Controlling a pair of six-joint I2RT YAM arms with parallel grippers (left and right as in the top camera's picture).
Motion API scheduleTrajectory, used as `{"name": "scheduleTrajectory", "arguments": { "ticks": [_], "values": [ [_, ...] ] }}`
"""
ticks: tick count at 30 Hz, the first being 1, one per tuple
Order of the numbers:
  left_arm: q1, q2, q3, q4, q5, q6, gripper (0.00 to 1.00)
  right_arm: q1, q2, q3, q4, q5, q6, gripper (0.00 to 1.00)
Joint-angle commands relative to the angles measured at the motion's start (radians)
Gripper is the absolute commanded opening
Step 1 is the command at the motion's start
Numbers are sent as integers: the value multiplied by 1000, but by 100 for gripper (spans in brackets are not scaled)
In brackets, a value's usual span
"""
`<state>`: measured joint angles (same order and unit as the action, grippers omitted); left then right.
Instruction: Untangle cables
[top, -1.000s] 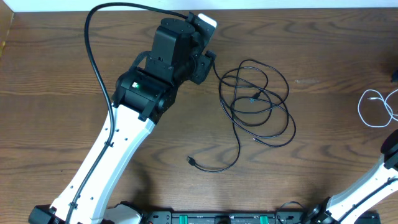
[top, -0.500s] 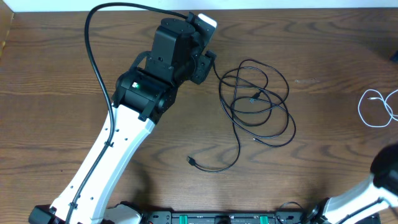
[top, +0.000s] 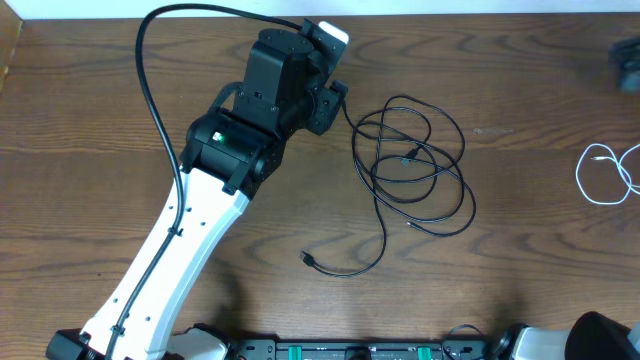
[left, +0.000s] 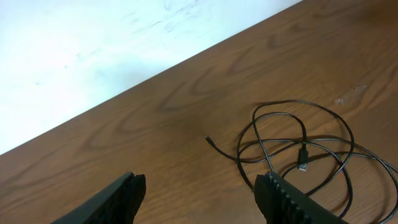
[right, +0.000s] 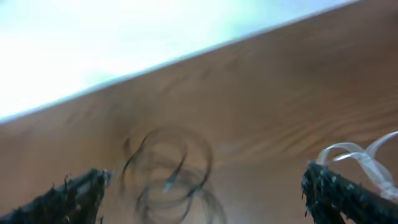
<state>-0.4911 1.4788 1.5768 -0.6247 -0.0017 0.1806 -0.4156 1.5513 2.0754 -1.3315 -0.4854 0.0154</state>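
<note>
Overhead, white cable (top: 581, 175) at three o'clock, unseen from left wrist; black cables (top: 410, 158) central; left tool (left: 200, 183) part open, right tool (right: 205, 177) wide open, both empty.

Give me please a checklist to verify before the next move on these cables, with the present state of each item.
1. Left pincer open and empty: ok, nothing is between its jaws.
2. Right pincer open and empty: ok, though its view is blurred.
3. Black cables separated: not ok, their loops overlap in one pile.
4. White cable away from the black pile: ok, it lies far apart on the right side.
5. A loose plug end free to grasp: ok, it lies alone, outside the loops.
6. Which strand lies on top at the crossings: cannot tell.
</note>
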Motion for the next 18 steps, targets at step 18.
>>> {"name": "scheduleTrajectory", "arguments": {
  "ticks": [18],
  "values": [
    [3, -20, 3, 5, 2, 5, 62, 444, 471, -2, -134, 248, 7, 94]
  ]
}}
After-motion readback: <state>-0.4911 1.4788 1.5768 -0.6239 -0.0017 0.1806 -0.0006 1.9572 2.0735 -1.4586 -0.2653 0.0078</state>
